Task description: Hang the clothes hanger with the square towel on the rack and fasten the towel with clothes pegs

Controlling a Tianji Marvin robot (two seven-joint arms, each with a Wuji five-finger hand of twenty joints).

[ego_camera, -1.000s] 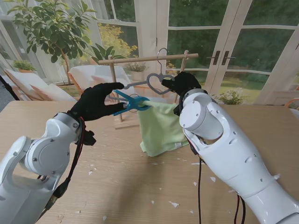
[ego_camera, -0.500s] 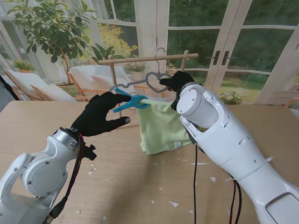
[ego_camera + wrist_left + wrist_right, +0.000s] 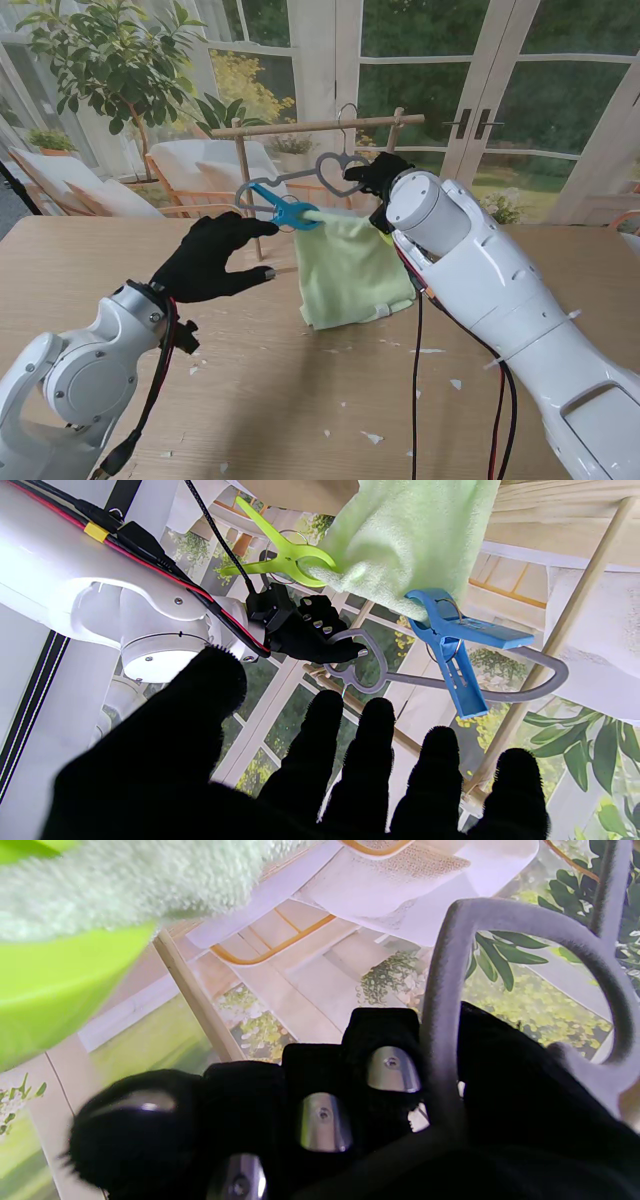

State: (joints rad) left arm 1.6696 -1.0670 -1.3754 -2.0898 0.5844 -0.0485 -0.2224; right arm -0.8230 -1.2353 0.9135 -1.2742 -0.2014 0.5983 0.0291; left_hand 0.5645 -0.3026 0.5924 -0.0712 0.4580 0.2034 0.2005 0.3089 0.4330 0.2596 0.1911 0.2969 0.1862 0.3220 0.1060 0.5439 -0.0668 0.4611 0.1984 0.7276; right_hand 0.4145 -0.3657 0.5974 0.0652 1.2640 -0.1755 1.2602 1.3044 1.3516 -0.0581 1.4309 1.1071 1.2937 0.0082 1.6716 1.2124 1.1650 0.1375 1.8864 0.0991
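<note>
The hanger (image 3: 330,178) is being held by the right hand (image 3: 380,176) at its heart-shaped neck, the fingers (image 3: 385,1060) clenched around the grey wire; judged from this, it is being set on the rack, with both pegs already fitted. Its hook is being lowered onto the rack (image 3: 315,126), which is standing toward the far edge of the table (image 3: 300,400), so the hanging step appears nearly done.

The towel (image 3: 348,268) is draped over the hanger's bar, hanging down in front of the rack. It is being pinned at its left corner by a blue peg (image 3: 285,210), and in the left wrist view a green peg (image 3: 285,560) is seen biting the other corner, so both pegs appear to be in place.

The left hand (image 3: 212,258) is being held just beside the blue peg, clear of it, palm turned sideways, with the fingers (image 3: 360,750) released and spread and nothing in them. The left forearm is being raised from the near left corner; the right arm is being stretched far forward across the table's middle, wrist bent toward the hanger.
</note>
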